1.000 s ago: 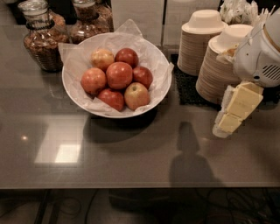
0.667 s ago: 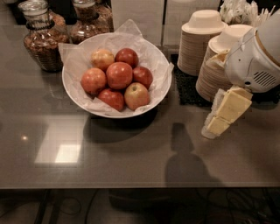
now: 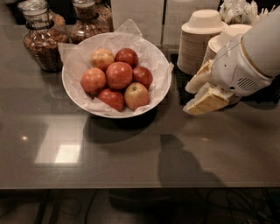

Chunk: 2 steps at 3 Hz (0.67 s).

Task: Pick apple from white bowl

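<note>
The white bowl (image 3: 154,99) sits on the dark table at center left, lined with crinkled white paper (image 3: 127,29). It holds several red and yellow-red apples (image 3: 119,75) piled together. My gripper (image 3: 187,100) is to the right of the bowl, just off its right rim and above the table. Its cream fingers (image 3: 205,101) point left toward the bowl. They are apart and hold nothing. The white arm housing (image 3: 245,70) behind it hides part of the stacked bowls.
Two glass jars (image 3: 41,41) of nuts stand behind the bowl at the left. Stacks of tan disposable bowls (image 3: 203,39) stand at the back right, close behind the gripper. White packets (image 3: 238,11) lie beyond them. The table's front edge (image 3: 131,187) runs near the bottom.
The gripper has moved left, from over the table at the right to just beside the bowl's right rim. The bowl and apples have not moved.
</note>
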Available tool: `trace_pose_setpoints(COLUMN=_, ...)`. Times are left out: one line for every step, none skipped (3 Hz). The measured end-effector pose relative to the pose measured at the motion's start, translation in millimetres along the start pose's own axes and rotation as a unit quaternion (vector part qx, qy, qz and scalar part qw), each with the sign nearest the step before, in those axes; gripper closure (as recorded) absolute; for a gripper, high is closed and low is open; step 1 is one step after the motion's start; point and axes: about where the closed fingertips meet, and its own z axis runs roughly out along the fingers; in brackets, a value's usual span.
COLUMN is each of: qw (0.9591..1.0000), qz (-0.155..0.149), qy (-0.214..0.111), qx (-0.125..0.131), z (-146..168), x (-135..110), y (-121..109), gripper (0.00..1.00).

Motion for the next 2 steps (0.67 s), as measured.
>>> trace_pose_setpoints(qw=0.9994, qz=-0.019, qy=-0.029, qx=0.009, z=7.7, x=-14.5, y=-7.6, gripper=0.59)
trace_pose_setpoints(qw=0.9975, qz=-0.045, qy=-0.055, qx=0.005, z=24.0, x=-35.1, y=-11.9, gripper=0.36)
